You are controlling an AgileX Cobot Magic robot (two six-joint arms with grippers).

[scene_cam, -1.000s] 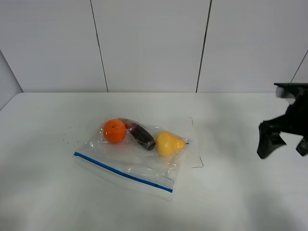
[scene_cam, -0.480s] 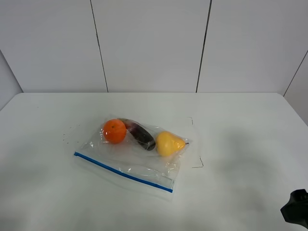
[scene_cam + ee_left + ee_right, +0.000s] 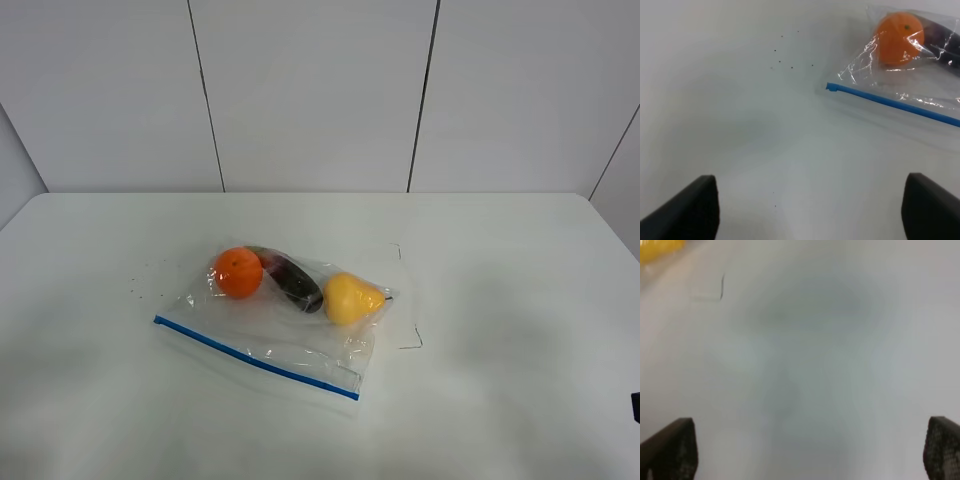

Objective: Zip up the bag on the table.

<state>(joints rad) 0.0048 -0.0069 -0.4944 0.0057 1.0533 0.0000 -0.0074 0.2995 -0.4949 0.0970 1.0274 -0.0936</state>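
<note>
The bag lies flat in the middle of the table, clear and crinkly, with its blue zipper strip along the near edge. Inside it are an orange, a dark purple fruit and a yellow fruit. My left gripper hovers open over bare table, short of the zipper strip's left end, with the orange beyond. My right gripper is open over bare table; that view is blurred, and the yellow fruit shows only at a corner.
Tiny dark specks dot the table left of the bag. Thin dark marks lie just right of it. A white panelled wall stands behind the table. A sliver of the right arm shows at the right edge.
The right arm has moved from the right side of the high view to the lower right corner, almost out of frame. The bag has not moved.
</note>
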